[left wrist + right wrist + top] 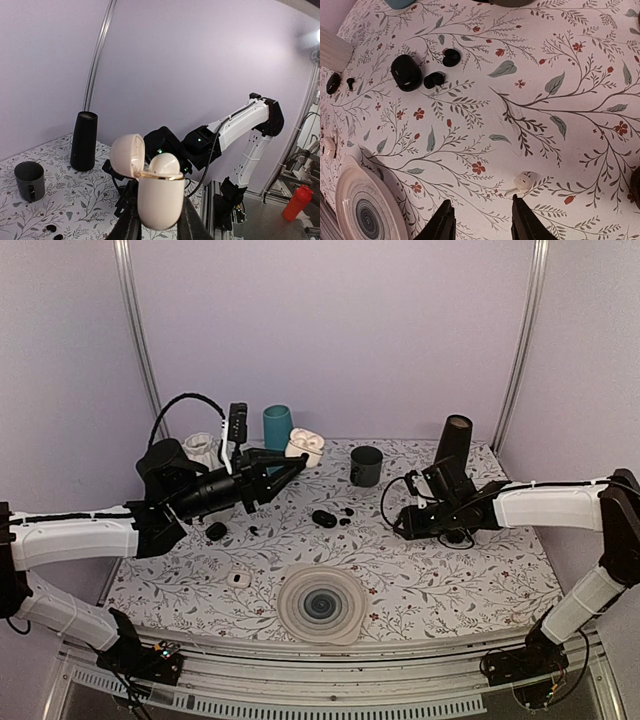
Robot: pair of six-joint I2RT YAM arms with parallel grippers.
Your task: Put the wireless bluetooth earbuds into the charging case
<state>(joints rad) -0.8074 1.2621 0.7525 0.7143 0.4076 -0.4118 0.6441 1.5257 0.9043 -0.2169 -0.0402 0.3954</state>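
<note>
White and stemmed, the loose earbud [521, 183] lies on the floral cloth [560, 125] just ahead of the nearer right gripper [482, 201], whose parted fingers hold nothing; its stem slants back toward their gap. The left gripper [160, 227], well apart, clamps the charging case [160, 197] upright, lid open, a seated bud [164, 162] inside.

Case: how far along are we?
Done: case lid open, held up off the table by the left end effector; one white bud looks seated. In hand: right end effector open, low over a second white bud lying on the table. Remaining: grasp it, carry it over, seat it.
</note>
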